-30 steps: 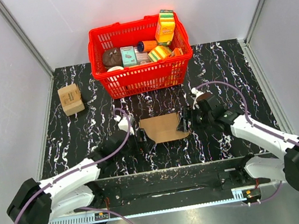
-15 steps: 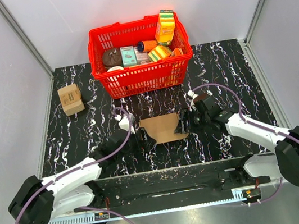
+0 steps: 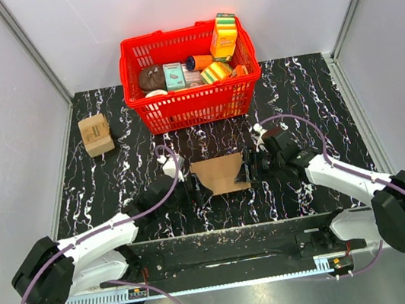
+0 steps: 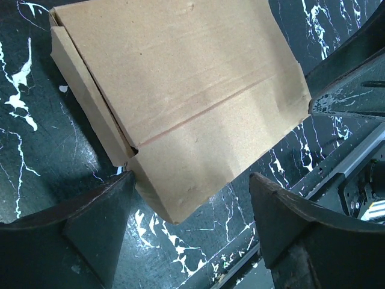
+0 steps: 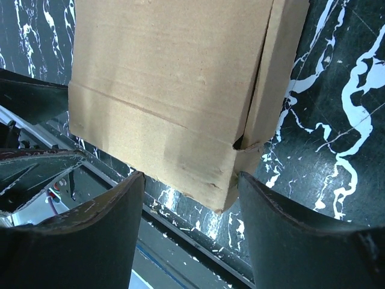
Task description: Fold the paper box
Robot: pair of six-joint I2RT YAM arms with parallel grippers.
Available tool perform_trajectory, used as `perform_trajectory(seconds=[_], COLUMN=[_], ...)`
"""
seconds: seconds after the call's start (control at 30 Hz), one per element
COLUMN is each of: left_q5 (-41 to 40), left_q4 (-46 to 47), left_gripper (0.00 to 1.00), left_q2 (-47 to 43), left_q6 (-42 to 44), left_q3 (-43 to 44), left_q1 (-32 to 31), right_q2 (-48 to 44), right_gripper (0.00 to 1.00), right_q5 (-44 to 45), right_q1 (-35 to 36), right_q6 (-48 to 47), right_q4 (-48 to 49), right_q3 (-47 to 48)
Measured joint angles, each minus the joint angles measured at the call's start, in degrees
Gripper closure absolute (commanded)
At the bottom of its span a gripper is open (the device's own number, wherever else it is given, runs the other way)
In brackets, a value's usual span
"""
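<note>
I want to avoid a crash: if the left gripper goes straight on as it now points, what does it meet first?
Probably the paper box: its corner lies between the left gripper's open fingers, though height above it is unclear.

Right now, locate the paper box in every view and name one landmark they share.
Top external: the paper box lies mid-table, just nearer than the red basket.
Left wrist: the paper box fills the upper middle.
Right wrist: the paper box fills the upper centre.
Shared landmark: the black white-veined tabletop under it.
</note>
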Motion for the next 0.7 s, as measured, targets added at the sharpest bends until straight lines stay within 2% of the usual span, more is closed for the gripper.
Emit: perform_trajectory(seconds=[0.43,0.7], left_q5=[0.04,0.02], left_q4=[-0.39,-0.46], left_gripper=[0.32,0.34], left_q2=[0.0,0.09], left_q6=[-0.09,-0.37], left_q3=[-0.02,-0.04], left_q1=[0.02,0.02], right_q2=[0.17,0.24], right_gripper=[0.34,0.35], right_q5=[-0.61,-0.55], right_q1=[-0.02,-0.02], right_q6=[0.9,1.31], right_q4=[0.09,0.02], right_q3=[-0.42,-0.42])
